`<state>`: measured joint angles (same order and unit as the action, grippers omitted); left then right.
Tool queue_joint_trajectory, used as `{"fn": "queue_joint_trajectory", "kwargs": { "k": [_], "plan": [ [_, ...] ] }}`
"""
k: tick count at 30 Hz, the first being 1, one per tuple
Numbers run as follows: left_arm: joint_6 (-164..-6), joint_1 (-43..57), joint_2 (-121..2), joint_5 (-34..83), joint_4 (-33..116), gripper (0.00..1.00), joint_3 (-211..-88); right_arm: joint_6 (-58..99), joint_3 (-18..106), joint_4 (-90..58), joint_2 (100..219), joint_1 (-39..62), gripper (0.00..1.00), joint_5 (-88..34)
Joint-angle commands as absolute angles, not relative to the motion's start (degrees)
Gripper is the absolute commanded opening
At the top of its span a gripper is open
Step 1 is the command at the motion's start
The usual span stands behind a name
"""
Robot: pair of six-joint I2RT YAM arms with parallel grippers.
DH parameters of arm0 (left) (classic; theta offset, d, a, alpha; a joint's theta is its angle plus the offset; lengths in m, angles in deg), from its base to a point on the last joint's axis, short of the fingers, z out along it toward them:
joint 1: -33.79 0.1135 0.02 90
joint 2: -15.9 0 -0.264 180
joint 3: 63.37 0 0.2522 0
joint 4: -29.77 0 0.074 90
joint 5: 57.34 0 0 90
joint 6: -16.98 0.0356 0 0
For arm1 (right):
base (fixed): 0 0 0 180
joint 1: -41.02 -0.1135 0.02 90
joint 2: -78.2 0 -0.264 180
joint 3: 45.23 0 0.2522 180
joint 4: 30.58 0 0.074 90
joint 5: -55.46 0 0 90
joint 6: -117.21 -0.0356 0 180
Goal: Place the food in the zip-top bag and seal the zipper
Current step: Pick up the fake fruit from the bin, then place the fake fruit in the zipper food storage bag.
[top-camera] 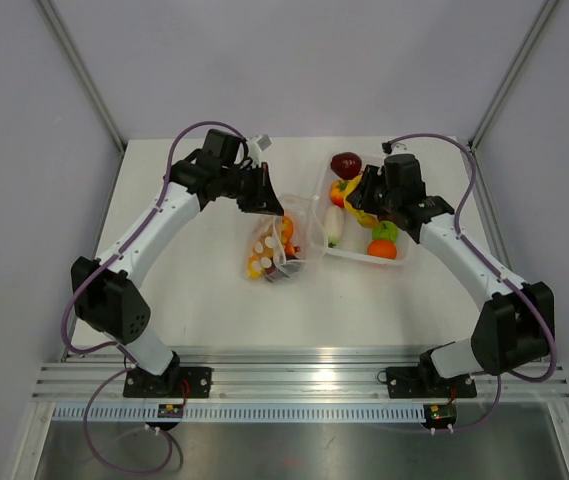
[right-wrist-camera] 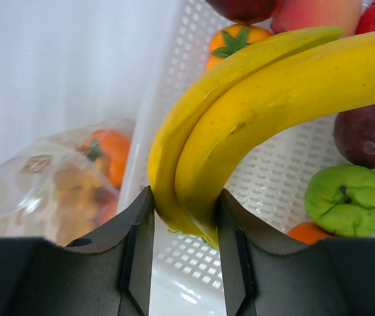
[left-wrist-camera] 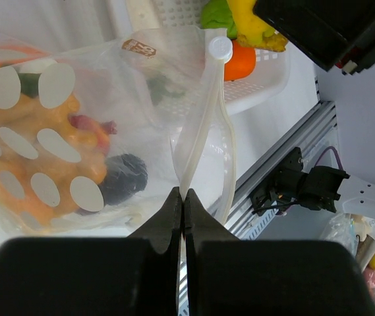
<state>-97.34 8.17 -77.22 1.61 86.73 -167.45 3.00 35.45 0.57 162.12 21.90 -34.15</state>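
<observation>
Left gripper (left-wrist-camera: 184, 195): fingers pinched together on a thin strip at the mouth edge of the bag (left-wrist-camera: 55, 151). The strip was probably the zipper (left-wrist-camera: 203, 118), but the plastic was too clear to be sure. It ran up from the tips as two pale bands that met at a small white cap (left-wrist-camera: 220, 47). The bag hung slack to one side of the pinch. Orange, red and dark purple food (left-wrist-camera: 118, 181) sat inside it, behind the white blotches.

Right gripper (right-wrist-camera: 186, 201): fingers clamped on the bananas (right-wrist-camera: 259, 99), one pad on each flank near the stem end. The fruit arched up and away over the tray (right-wrist-camera: 174, 85). A green apple (right-wrist-camera: 348, 197), a dark purple piece (right-wrist-camera: 368, 135) and an orange piece (right-wrist-camera: 236, 43) lay on the tray floor.

Top view: the bag lay just left of the tray's left wall, with little gap between them. Both grippers worked close on either side of that wall. Bare table (top-camera: 194, 300) ran from the bag to the rail (top-camera: 304, 375) and out to the left.
</observation>
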Motion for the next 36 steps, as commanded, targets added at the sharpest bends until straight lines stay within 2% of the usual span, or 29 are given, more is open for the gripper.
{"fn": "queue_joint_trajectory", "kwargs": {
  "k": [1, 7, 13, 17, 22, 32, 36],
  "plan": [
    [-98.33, 8.04, -78.14, -3.46, 82.91, 0.00, -168.01, 4.00, 34.80, -3.46, 154.76, 22.03, 0.00, -26.47],
    [-97.19, 8.04, -79.64, -2.76, 84.66, 0.00, -170.12, 5.59, 36.21, 1.90, 145.80, 22.03, 0.00, -16.09],
    [-95.17, 8.13, -79.64, -4.52, 84.22, 0.00, -170.47, 5.24, 39.64, 8.49, 142.45, 22.03, 0.00, 1.56],
    [-93.68, 8.39, -79.72, -4.87, 85.28, 0.00, -171.44, 3.14, 36.84, 4.91, 142.19, 22.12, 0.00, 21.65],
    [-92.71, 8.39, -80.08, -6.01, 86.68, 0.00, -172.49, 4.36, 32.53, -0.55, 140.25, 21.86, 0.00, 33.64],
    [-94.11, 8.39, -80.78, -6.01, 86.34, 0.00, -172.49, 7.44, 31.20, 0.76, 138.14, 21.86, 0.00, 40.16],
    [-93.24, 8.39, -79.64, -5.58, 87.03, 0.00, -172.58, 3.40, 29.01, -4.85, 138.49, 21.95, 0.00, 41.84]
  ]
}}
